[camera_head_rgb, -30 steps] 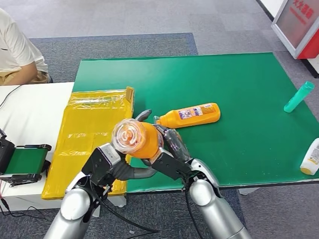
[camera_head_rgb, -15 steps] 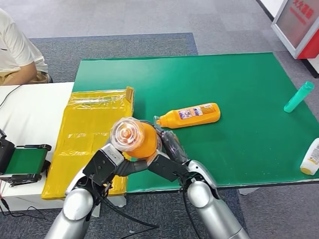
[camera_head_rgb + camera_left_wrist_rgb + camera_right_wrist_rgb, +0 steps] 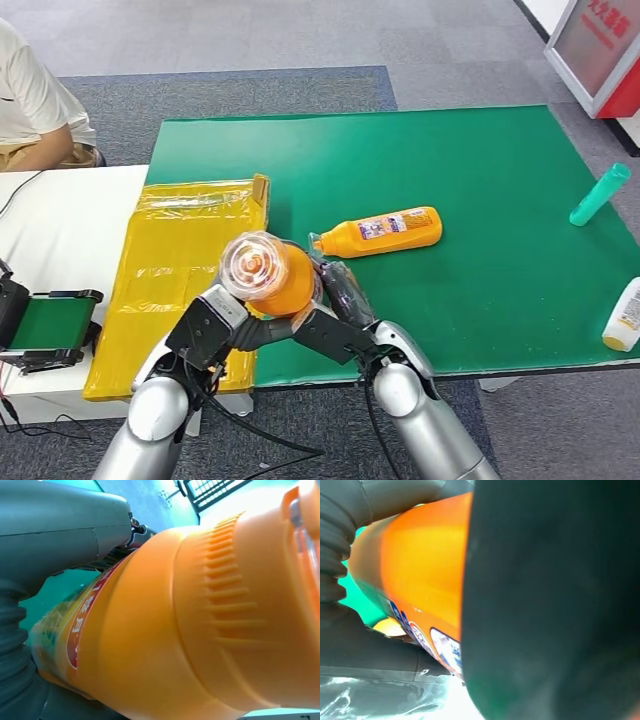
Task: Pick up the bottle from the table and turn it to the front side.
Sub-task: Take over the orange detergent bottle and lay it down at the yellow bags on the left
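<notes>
Bright even light; wrist views blurry

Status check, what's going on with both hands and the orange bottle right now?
Left hand and right hand both grip the raised orange bottle, cap end toward the camera. Second orange bottle lies on the green mat just beyond. Nothing blocking.

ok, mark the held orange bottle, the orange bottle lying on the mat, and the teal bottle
held orange bottle [image 3: 290, 283], head view, on its orange body behind the clear cap
lying orange bottle [image 3: 381, 230], head view, on its label mid-body
teal bottle [image 3: 599, 194], head view, mid-length of the tube
</notes>
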You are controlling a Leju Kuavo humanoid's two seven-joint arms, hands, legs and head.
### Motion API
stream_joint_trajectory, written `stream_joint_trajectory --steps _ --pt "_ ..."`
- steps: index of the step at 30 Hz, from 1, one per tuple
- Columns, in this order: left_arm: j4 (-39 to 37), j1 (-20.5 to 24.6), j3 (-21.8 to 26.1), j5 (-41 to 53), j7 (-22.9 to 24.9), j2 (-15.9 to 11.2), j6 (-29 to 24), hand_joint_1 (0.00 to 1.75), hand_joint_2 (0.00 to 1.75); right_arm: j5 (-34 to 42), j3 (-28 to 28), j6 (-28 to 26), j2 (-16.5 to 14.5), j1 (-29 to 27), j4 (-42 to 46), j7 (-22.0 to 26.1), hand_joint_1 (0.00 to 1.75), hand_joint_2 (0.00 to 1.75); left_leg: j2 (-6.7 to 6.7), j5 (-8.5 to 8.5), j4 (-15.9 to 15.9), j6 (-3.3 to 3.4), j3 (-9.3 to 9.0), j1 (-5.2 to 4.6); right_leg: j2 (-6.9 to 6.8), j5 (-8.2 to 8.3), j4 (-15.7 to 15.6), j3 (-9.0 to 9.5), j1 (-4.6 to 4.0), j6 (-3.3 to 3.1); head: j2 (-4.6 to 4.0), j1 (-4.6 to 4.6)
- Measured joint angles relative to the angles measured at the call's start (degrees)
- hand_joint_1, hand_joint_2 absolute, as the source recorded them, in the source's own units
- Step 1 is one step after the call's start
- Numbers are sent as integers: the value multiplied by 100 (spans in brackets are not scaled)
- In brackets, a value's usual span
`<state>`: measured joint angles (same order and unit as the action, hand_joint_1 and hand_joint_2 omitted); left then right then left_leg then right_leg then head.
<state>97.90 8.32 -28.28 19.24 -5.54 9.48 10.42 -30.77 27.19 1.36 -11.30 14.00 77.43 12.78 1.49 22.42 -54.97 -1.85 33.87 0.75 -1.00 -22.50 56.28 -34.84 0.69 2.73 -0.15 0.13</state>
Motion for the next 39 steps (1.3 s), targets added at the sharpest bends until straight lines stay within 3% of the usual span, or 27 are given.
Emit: stream_joint_trajectory --steps 8,14,22,32,39 --pt "115 66 5 849 -96 30 -441 175 175 135 -158 -201 -1 -41 -27 -365 0 175 0 0 0 0 1 0 0 1 0 -1 0 0 0 0" --pt "575 74 65 2037 -257 84 -955 175 175 152 -939 -286 15 -122 134 -677 0 175 -10 -6 0 10 11 -4 -13 4 0 1 4 4 0 3" --pt "888 66 253 2903 -325 105 -1312 175 175 -13 -1574 -259 17 -252 708 -679 0 175 -9 -9 0 10 12 -6 -11 7 0 -2 5 3 0 -1" --pt "866 -58 1164 5393 -221 54 -1751 175 175 -160 -2025 -244 6 -680 2521 -420 0 175 -8 -8 0 10 13 -6 -11 6 0 -4 5 4 0 0" --pt "246 -122 1822 6405 -102 32 -1801 175 175 -234 -2059 -242 4 -900 3744 -193 0 175 -8 -8 0 10 13 -6 -11 5 0 -5 5 4 0 0"
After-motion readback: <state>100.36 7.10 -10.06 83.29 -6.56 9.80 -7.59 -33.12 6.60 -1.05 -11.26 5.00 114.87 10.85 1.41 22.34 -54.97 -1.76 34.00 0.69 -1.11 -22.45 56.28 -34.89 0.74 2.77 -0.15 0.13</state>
